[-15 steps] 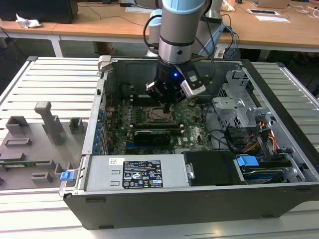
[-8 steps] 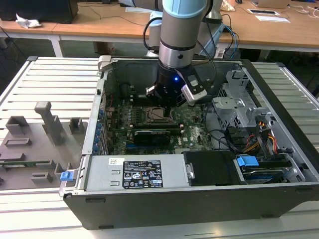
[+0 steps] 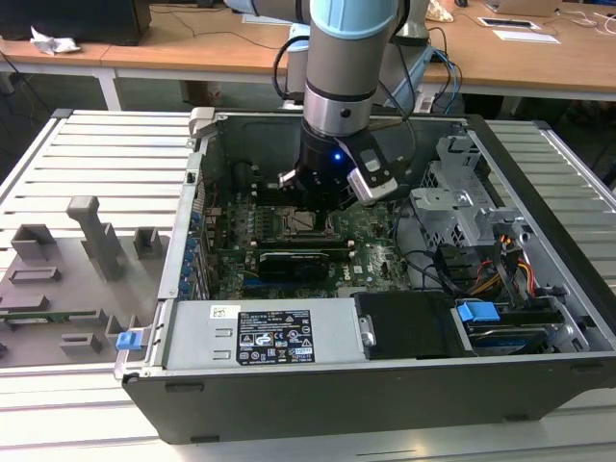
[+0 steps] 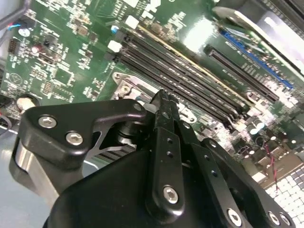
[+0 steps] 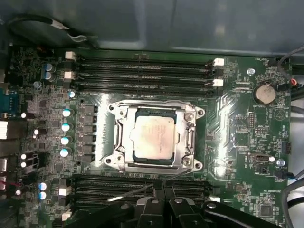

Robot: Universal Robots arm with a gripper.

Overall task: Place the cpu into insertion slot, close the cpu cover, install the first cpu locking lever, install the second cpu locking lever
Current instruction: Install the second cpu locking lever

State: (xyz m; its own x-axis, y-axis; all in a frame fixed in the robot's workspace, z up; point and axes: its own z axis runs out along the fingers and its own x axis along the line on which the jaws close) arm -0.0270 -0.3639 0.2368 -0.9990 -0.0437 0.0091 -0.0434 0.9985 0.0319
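The arm reaches down into the open computer case (image 3: 539, 289), and the gripper (image 3: 310, 202) hangs low over the motherboard (image 5: 237, 123), just above the socket area. In the first wrist view the cpu (image 5: 154, 134) lies flat inside the insertion slot (image 5: 124, 142), its pale metal face square to the frame, so the placing step looks done. The cpu cover (image 5: 192, 137) appears to lie down around the chip, its window framing the metal face, though whether it is fully seated cannot be told. A thin locking lever (image 5: 130, 192) runs slanted just beside the socket's near edge, right in front of the fingers (image 5: 159, 202), and looks not yet hooked down; the gripper probably sits here to work that lever.

The fingers stand close together, their tips nearly meeting. In the second wrist view the tips (image 4: 164, 102) sit at the socket's edge, and no object can be seen clamped between them; whether they pinch the lever wire cannot be told.

Room is tight. Memory slots (image 5: 142, 71) flank the socket on two sides, a row of capacitors (image 5: 66, 133) stands near a third, and a long black expansion card (image 3: 298, 260) lies just beside the socket in the exterior view. The case walls ring the arm, leaving open space mainly straight up.
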